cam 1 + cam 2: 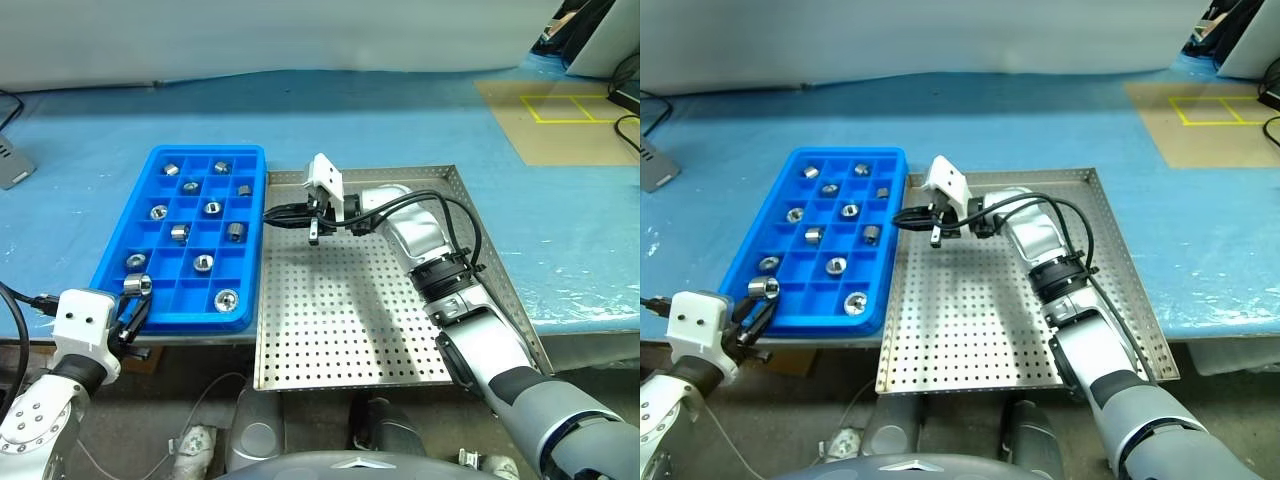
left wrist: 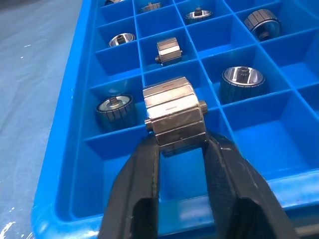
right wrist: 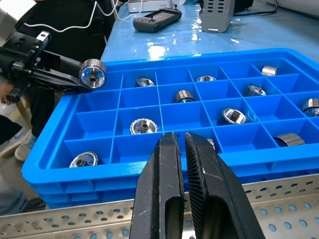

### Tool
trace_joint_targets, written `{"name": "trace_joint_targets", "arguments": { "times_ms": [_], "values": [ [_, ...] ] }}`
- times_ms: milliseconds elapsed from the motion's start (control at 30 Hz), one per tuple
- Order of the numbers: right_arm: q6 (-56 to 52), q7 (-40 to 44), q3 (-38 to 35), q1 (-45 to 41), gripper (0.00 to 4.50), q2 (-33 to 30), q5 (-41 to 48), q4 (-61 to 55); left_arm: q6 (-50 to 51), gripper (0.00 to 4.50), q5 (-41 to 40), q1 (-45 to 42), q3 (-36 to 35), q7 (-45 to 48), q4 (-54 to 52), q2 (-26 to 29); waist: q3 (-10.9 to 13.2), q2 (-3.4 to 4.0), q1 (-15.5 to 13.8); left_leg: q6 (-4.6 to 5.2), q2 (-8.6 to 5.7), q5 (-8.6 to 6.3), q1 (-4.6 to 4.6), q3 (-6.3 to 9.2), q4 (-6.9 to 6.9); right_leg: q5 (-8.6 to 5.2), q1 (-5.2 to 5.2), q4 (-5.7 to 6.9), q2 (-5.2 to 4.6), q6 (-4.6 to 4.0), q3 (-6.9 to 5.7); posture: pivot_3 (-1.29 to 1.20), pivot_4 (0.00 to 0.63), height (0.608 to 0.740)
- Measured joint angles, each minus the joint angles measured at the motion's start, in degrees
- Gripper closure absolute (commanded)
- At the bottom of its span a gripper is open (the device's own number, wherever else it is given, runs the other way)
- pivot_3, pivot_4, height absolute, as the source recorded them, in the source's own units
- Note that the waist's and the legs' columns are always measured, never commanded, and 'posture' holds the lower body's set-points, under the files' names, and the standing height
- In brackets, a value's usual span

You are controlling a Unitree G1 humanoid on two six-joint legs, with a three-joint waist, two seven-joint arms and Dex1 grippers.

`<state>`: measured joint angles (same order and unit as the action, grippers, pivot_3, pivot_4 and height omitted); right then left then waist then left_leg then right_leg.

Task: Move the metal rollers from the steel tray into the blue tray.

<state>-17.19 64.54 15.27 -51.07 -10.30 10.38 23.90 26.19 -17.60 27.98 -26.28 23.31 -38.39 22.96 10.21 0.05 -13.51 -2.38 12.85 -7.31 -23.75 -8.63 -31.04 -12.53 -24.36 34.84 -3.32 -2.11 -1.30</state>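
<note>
Blue tray (image 1: 252, 262), no readable markings, beside steel tray (image 1: 350, 330) on blue-covered bench. Left gripper (image 2: 180, 149) grasps a roller (image 2: 173, 117) over near corner cell, seemingly loosely; right gripper (image 3: 180, 149) clenched, empty.

left gripper (image 2: 180, 144) holds one faceted metal roller (image 2: 174, 116) between its two black fingers (image 2: 137, 184), a stub axle sticking out of each end. roller sits above a near-corner compartment of the blue tray (image 2: 65, 164). other rollers (image 2: 115, 109) lie singly in compartments beyond: one just beside the held one, one with a shiny cupped face (image 2: 241, 82), one lying on its side (image 2: 168, 51).
</note>
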Motion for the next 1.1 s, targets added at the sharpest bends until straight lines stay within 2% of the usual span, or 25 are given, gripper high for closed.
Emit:
{"name": "trace_joint_targets", "arguments": {
  "times_ms": [67,367,533,700,867,967,1100],
  "values": [
    [0.0,-0.1,0.0,0.0,4.27,0.0,-0.1,0.0,0.0,1.69,-0.2,-0.1,-0.1,0.1,0.0,0.0,0.0,0.01,0.0,0.00,0.00,0.00,0.00,0.00,0.00,0.01,0.01,0.00,0.00,-0.01,0.00,0.41,0.150,0.740],
    [0.5,-0.8,0.0,0.0,4.27,0.0,-0.2,0.0,0.3,1.69,-0.7,-3.9,-0.1,0.0,2.0,1.3,0.0,0.01,0.0,-0.01,0.01,0.00,0.09,0.00,-0.05,0.01,0.07,0.10,0.00,-0.01,-0.01,0.39,0.150,0.740],
    [0.6,-2.5,-0.9,0.0,4.27,0.6,-0.1,0.0,0.8,1.69,-2.1,-13.8,0.1,0.4,3.8,4.9,0.0,0.01,0.0,-0.03,0.00,0.02,0.14,0.02,-0.20,0.02,0.07,0.37,-0.01,-0.03,0.01,0.39,0.150,0.740],
    [1.7,-6.4,-3.5,-1.8,4.27,1.3,-0.2,3.5,0.2,1.69,-1.3,-27.8,6.3,0.1,10.6,5.6,0.0,0.01,0.1,-0.10,-0.02,0.06,0.18,0.02,-0.42,0.02,0.01,0.78,-0.04,-0.03,0.06,0.40,0.150,0.740],
    [6.0,-11.2,-6.0,-5.2,4.27,1.2,-1.4,9.7,-2.1,1.69,0.6,-38.3,12.8,-0.4,18.8,3.3,0.0,0.00,0.1,-0.28,0.01,0.18,0.16,0.06,-0.46,0.04,-0.05,0.92,-0.03,-0.09,0.04,0.39,0.150,0.740],
    [7.9,-12.6,-6.2,-6.2,4.27,1.3,-1.7,12.3,-3.2,1.69,1.4,-42.6,15.0,-0.8,22.0,1.8,0.0,0.00,0.3,-0.31,-0.01,0.20,0.09,0.06,-0.56,0.04,-0.06,0.90,-0.03,-0.11,0.03,0.38,0.150,0.740],
    [8.5,-14.1,-7.4,-6.4,4.27,0.9,-1.8,13.6,-4.5,1.69,2.4,-43.7,17.7,-0.4,23.6,1.3,0.0,-0.01,0.4,-0.35,0.00,0.22,-0.13,0.06,-0.63,0.04,-0.23,0.91,-0.03,-0.12,-0.03,0.37,0.150,0.740]
  ]
}}
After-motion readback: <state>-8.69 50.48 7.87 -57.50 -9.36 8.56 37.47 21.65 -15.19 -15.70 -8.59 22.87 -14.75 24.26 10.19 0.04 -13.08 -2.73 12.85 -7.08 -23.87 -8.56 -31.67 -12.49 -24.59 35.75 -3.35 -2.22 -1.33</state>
